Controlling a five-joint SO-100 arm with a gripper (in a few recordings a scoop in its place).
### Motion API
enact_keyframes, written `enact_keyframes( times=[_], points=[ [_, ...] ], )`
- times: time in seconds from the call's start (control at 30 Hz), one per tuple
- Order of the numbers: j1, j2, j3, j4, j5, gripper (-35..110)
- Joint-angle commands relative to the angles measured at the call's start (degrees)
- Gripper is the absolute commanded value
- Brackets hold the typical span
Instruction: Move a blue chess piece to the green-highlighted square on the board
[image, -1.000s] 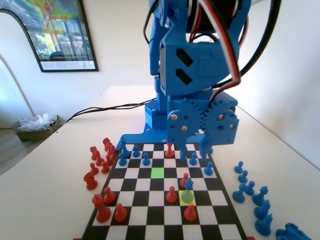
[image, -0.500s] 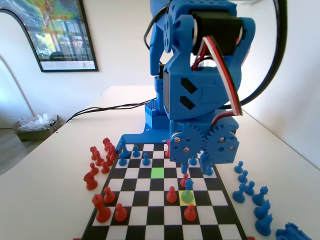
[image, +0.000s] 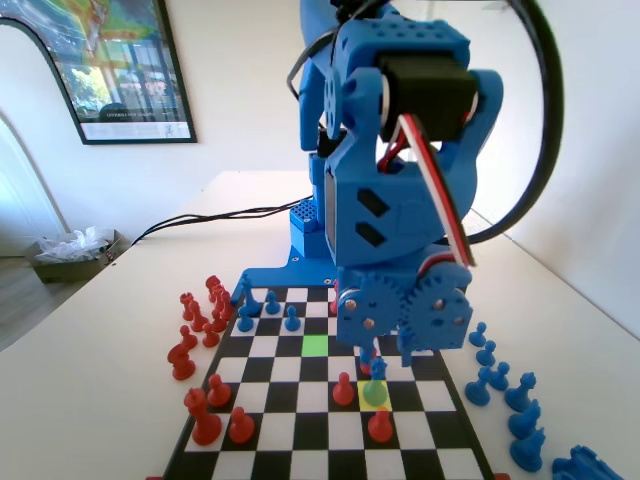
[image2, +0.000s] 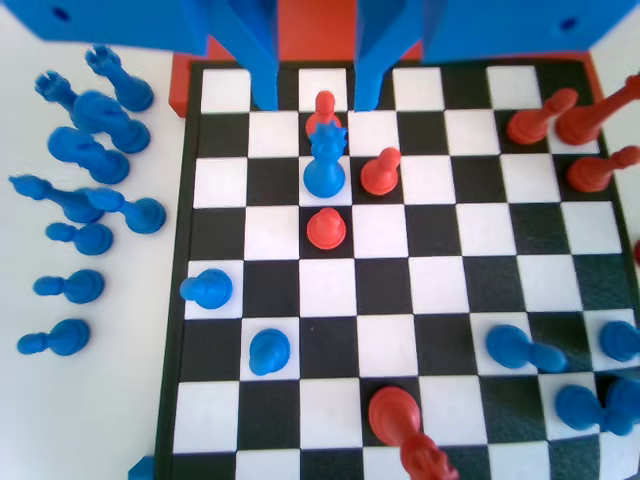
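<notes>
Sitting below open jaws: blue chess piece (image2: 324, 164)

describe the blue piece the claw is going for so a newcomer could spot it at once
On the board in the fixed view, find the single yellow square near the middle right. The blue chess piece stands on it, right under the open claw. It is the lone blue piece there, crown-topped, ringed by red pieces.
</notes>
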Motion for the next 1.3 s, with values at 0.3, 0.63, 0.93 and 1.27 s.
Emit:
enact_keyframes(
  times=[0.3,0.63,0.93,1.27],
  points=[
    [-0.88,1.23,2.72,-2.02,-1.05,11],
    [-0.09,0.0,3.34,-3.78,-1.93,11],
    [0.18,-0.09,4.57,-4.83,-2.46,11],
    [0.0,-0.53,4.31,-5.54,-2.29,11]
  ],
)
